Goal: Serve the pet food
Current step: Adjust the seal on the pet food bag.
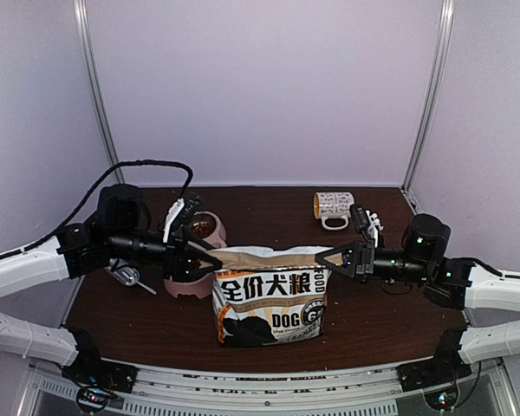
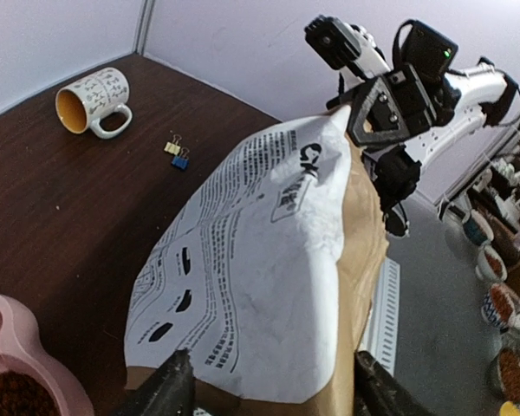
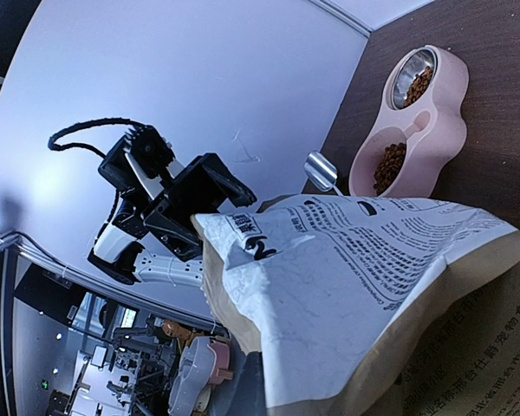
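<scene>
The brown dog-food bag (image 1: 269, 299) stands upright on the dark table (image 1: 373, 321), near the front edge, between the two arms. The left claw (image 1: 215, 260) is closing on the bag's top left corner. The right claw (image 1: 322, 258) is clenched on the top right corner. The top of the bag is stretched flat between them, and a white part with small black print faces up. I cannot see inside the bag.

The pet food (image 3: 390, 162) is in the pink bowl (image 3: 442, 130). The bowl sits just behind the left side of the bag, under the left arm. It has two cups, and little brown bits lie in both. One cup has a shiny metal lining.

A silver scoop (image 1: 126, 276) lies on the table just to the left of the bowl. A white mug (image 1: 334, 208) with small marks lies on its side at the back right, well apart from the bag. Two small clips (image 2: 178, 154), one gold and one blue, lie together near the mug
</scene>
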Tool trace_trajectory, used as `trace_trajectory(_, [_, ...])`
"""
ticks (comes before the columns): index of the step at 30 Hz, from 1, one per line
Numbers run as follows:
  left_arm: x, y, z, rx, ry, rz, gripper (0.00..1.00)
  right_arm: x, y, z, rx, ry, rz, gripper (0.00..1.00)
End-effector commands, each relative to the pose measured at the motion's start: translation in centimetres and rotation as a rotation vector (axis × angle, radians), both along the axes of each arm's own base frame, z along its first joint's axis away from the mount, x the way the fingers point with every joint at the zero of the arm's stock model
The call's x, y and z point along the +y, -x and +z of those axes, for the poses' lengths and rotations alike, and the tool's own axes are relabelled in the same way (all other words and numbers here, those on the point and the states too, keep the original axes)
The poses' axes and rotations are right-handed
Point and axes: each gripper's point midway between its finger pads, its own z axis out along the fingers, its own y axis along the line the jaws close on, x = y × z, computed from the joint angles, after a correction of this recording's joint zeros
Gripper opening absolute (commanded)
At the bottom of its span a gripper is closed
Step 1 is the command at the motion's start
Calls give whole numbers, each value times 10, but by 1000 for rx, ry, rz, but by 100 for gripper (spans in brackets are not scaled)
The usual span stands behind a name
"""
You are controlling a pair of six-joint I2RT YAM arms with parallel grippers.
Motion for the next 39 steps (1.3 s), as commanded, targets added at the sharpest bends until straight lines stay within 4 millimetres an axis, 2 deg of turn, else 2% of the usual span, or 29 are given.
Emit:
trace_trajectory(1, [-9,4,6,-38,39,-84,58,-3,-2,35,-100,-62,-10,0])
trace_trajectory(8, [-12,-4,18,-86,72,-63,56,-3,-2,35,-103,-61,-8,0])
trace_trajectory(12, [-14,-4,21,-86,89,-72,48,-2,-2,34,-102,-59,-7,0])
trace_trajectory(17, [-18,0,15,-60,84,-113,27,-2,-2,33,-104,-51,-8,0])
trace_trajectory(21, [-18,1,13,-62,77,-120,0,-4,-4,32,-113,-37,-21,0])
trace_trajectory(25, [-13,-1,13,-82,87,-83,0,-11,-8,31,-133,1,-61,0])
trace_trajectory(29, [-7,-4,14,-75,118,-51,0,-14,-6,40,-201,68,-56,24])
trace_trajectory(34, [-3,-8,16,-61,124,-39,0,-26,-3,49,-318,184,-49,50])
trace_trajectory(39, [-5,-4,17,-53,131,-63,0,-33,-11,61,-401,249,-40,67])
